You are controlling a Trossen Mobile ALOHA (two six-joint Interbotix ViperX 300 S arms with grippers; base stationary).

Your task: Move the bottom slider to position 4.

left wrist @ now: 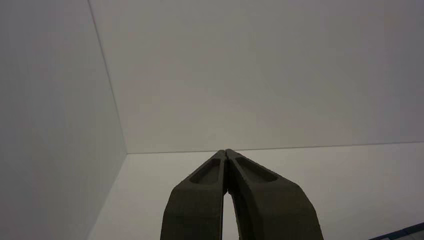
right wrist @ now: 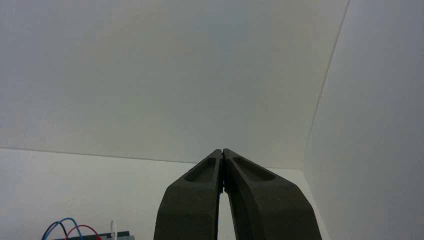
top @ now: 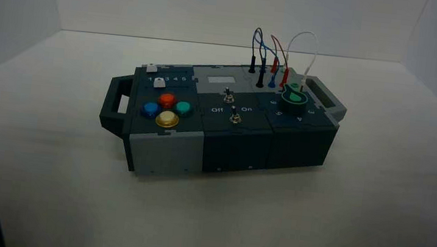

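High view: matte dark/grey plastic box [top: 235,144] w/ 4 round glossy btns [top: 167,119] (red, blue, green, yellow), 2 metal toggles [top: 235,118], 1 green-topped round knob [top: 294,101], thin looping wires [top: 276,44] in blk, blue, red & wht, and 2 small sq. wht caps at far L, the nearer being the bottom slider [top: 159,83]. L wrist view: left gripper [left wrist: 225,151], idle off box's L side, tapered dark fingers together, nothing held; only a box sliver shows. R wrist view: right gripper [right wrist: 223,150], idle off R side, same, empty, w/ wire loops & box edge, no slider.
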